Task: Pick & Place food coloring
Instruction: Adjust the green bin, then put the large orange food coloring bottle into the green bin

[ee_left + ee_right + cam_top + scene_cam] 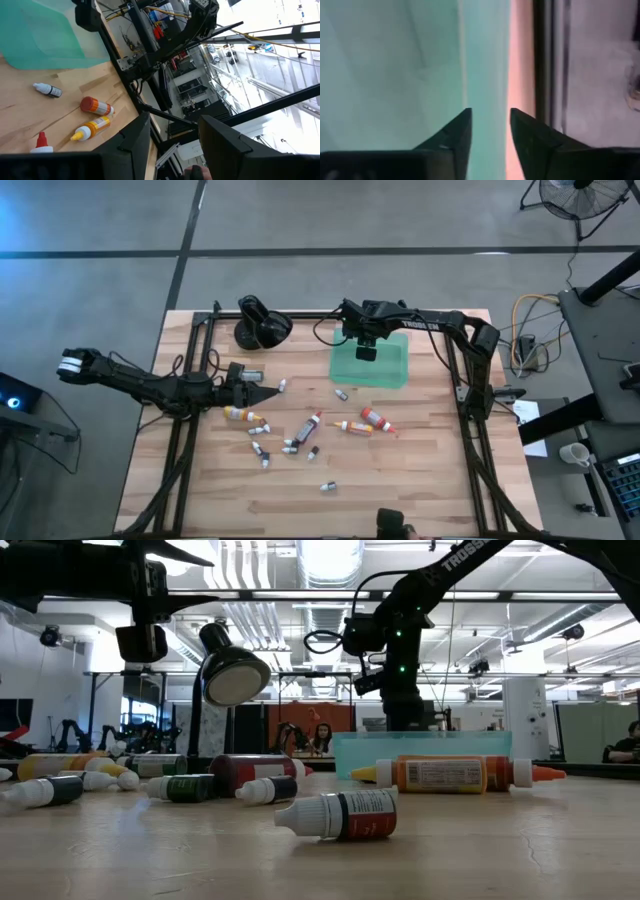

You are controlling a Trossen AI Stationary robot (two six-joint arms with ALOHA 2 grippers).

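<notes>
Several small food coloring bottles lie on their sides across the middle of the wooden table: a yellow-orange one (240,413), a dark red one (310,427), an orange one (354,426), a red-capped one (377,418) and small white-capped ones (261,450). My left gripper (270,392) hovers above the bottles' left end, pointing right, open and empty (175,145). My right gripper (367,355) hangs over the teal tray (392,370), pointing down near its edge (485,60), open and empty (490,125). No bottle shows on the tray.
A glossy black lamp-like object (262,325) stands at the far left of the table, left of the tray. Black frame rails (462,380) run along the table's left and right sides. One small bottle (327,487) lies alone toward the near edge, with bare wood around it.
</notes>
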